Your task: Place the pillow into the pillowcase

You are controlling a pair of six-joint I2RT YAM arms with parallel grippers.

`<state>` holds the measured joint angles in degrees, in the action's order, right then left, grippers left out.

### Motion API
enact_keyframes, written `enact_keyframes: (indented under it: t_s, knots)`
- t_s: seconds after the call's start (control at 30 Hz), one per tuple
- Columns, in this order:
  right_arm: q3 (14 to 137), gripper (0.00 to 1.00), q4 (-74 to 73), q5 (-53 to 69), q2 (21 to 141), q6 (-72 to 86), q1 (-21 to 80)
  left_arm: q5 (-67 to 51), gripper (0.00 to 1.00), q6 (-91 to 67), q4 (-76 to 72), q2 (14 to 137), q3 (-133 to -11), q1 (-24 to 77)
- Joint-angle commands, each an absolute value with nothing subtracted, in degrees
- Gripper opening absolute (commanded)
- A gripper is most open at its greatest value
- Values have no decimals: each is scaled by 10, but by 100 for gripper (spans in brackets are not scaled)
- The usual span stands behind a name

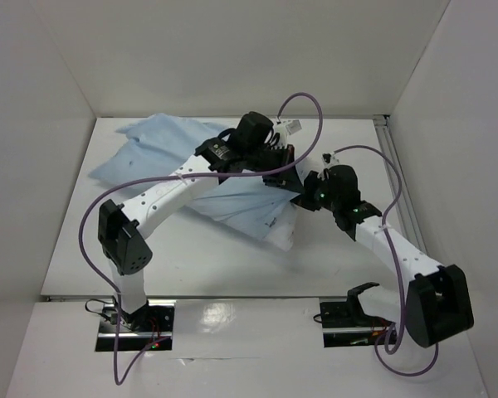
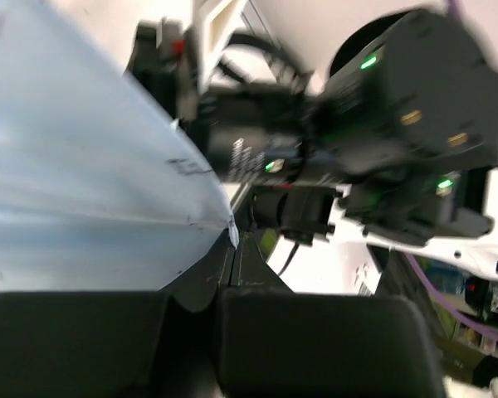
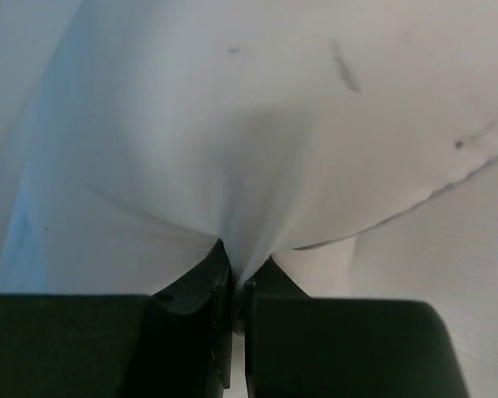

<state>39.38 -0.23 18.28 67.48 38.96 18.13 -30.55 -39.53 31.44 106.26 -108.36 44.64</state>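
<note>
- The left gripper (image 2: 232, 249) is clamped together on the blue edge of the pillowcase (image 1: 162, 141). The right gripper (image 3: 236, 278) is pinched on a pale, speckled fold, most likely the white pillow.
- The step looks like fitting the pillowcase over the pillow. The wrists sit close together, so mind a knock.
- The pillowcase runs diagonally from the far-left corner of the table (image 1: 191, 265) to the table's middle, its gripped end pointing right.
- Only a white corner of the pillow (image 1: 280, 236) shows, at the table's middle. Its axis cannot be told.
</note>
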Motion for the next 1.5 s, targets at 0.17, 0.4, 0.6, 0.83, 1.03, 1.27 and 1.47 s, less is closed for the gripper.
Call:
enact_keyframes:
  t_s: [0.17, 0.4, 0.6, 0.83, 1.03, 1.27, 1.47]
  knots:
    - [435, 51, -131, 179, 623, 324, 188, -209, 84, -307, 401, 1008, -1117, 481]
    - [490, 87, -280, 84, 561, 280, 176, -5, 97, -280, 475, 932, -1052, 503]
    - [516, 49, -339, 40, 509, 286, 154, 87, 9, -289, 495, 921, -1027, 518]
    - [511, 39, -339, 169, 497, 286, 92, 130, 8, -393, 459, 828, -811, 592]
    - [475, 87, -345, 261, 483, 280, 76, 155, 80, -455, 362, 813, -678, 659]
    - [410, 90, -342, 344, 478, 269, 76, 257, 82, -466, 254, 826, -599, 666]
    - [376, 88, -323, 382, 485, 279, 76, 262, 81, -425, 196, 885, -607, 666]
